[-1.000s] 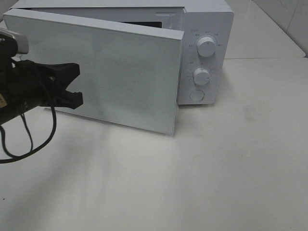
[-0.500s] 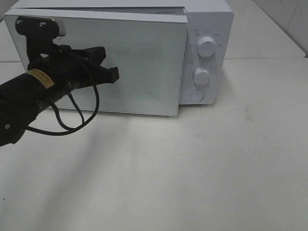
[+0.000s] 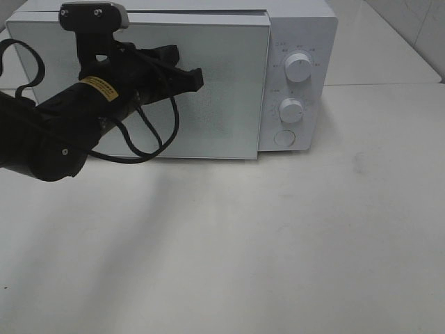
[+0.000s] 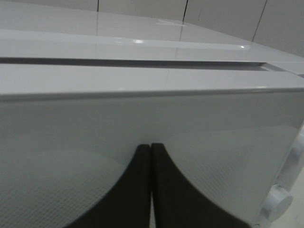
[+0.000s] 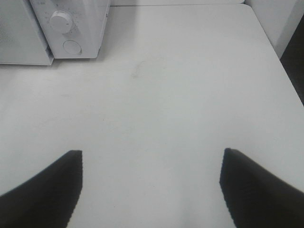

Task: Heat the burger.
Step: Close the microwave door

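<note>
Now the black left gripper (image 3: 197,78), jaws together, has pushed the frosted door (image 3: 229,104) of the white microwave (image 3: 306,28) almost shut at upper left, so the dials (image 3: 297,67) likely come next.

Shows a wide white desk (image 3: 313,243), matte and softly, evenly lit, with a faint grey smudge (image 3: 358,161). Backs onto a pale tiled wall (image 4: 223,12) with dark grout lines. Ends at a dark gap (image 5: 295,71) alongside.

The microwave (image 3: 313,35) is smooth white plastic, its door (image 3: 222,83) a glossy, finely dotted pane. The table (image 3: 278,243) looks smooth and matt.
</note>
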Controlling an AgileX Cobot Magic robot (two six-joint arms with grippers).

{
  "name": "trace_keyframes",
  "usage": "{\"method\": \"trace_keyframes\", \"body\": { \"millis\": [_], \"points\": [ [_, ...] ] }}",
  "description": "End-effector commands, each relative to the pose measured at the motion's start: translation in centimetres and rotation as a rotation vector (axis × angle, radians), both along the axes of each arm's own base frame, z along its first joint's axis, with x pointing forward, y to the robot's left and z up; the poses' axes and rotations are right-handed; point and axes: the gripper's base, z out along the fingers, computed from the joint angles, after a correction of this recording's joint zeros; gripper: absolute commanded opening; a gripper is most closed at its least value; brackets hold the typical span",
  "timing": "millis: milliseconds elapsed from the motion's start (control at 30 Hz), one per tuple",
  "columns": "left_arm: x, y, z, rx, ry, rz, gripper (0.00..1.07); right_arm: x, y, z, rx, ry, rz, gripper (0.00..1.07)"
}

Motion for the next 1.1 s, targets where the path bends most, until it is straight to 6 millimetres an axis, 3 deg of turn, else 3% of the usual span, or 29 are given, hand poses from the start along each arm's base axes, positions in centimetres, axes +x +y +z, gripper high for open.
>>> {"method": "trace_keyframes", "body": {
  "millis": [33, 233, 433, 633, 800, 900, 1000, 1067, 1100],
  "points": [
    [1.4, -0.3, 0.6, -0.031, -0.002, 0.049, 0.00, -0.4, 0.0, 0.1, -0.003, -0.039, -0.008, 0.76],
    [3.5, -1.2, 0.6, 0.010, 0.010, 0.090, 0.00, -0.4, 0.0, 0.1, -0.003, -0.039, -0.008, 0.76],
    [3.7, -1.6, 0.6, 0.013, 0.014, 0.077, 0.00, -0.4, 0.0, 0.1, -0.003, -0.039, -0.008, 0.76],
    [1.2, -2.3, 0.8, 0.065, 0.054, -0.006, 0.00, -0.4, 0.0, 0.1, -0.003, -0.039, -0.008, 0.76],
    [-2.6, -2.0, 0.8, 0.100, 0.098, -0.067, 0.00, -0.4, 0.0, 0.1, -0.003, -0.039, -0.008, 0.76],
    [-3.0, -1.9, 0.6, 0.113, 0.123, -0.075, 0.00, -0.4, 0.0, 0.1, -0.003, -0.039, -0.008, 0.76],
    [-4.1, -1.6, 0.2, 0.185, 0.271, -0.116, 0.05, -0.4, 0.0, 0.1, -0.003, -0.039, -0.008, 0.76],
    [-5.4, -1.1, 0.0, 0.279, 0.461, -0.166, 0.31, -0.4, 0.0, 0.1, -0.003, -0.039, -0.008, 0.76],
    [-5.4, -1.1, 0.0, 0.279, 0.461, -0.166, 0.31, -0.4, 0.0, 0.1, -0.003, -0.039, -0.008, 0.76]
  ]
}}
